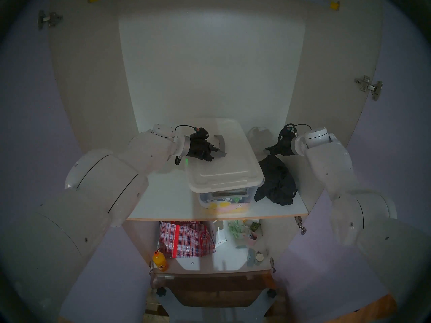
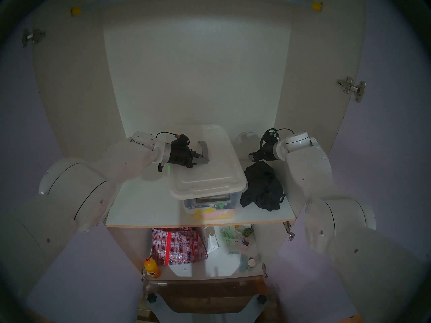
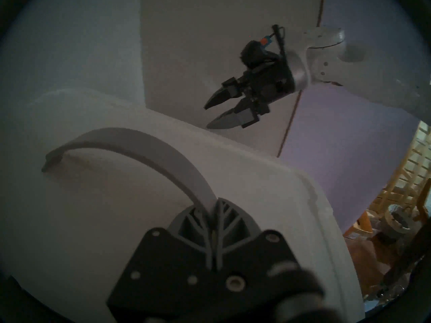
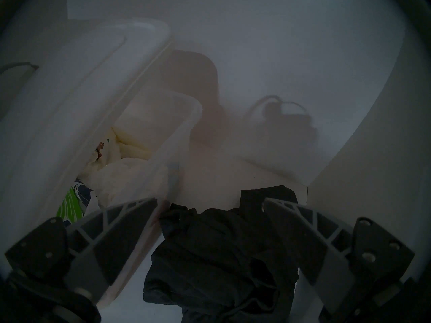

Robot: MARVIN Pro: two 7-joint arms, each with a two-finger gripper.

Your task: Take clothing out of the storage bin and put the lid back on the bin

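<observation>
Your left gripper (image 3: 213, 204) is clamped on the lid's handle (image 3: 130, 140), holding the lid (image 1: 229, 157) over the bin (image 1: 233, 200).

You'll see the lid sits askew and tilted, one bin (image 4: 184, 119) edge still uncovered. The bin stands mid-shelf (image 1: 163, 199) near the front edge. Your right gripper (image 4: 211, 204) hangs wide open and empty above the clothing (image 1: 276, 181), heaped at the shelf's right edge beside the bin.

No lettering can be read anywhere in these dim views: the dark label on the orange bottle (image 1: 160, 261) and the small print on the white carton (image 1: 220, 237) on the lower shelf are too blurred.
</observation>
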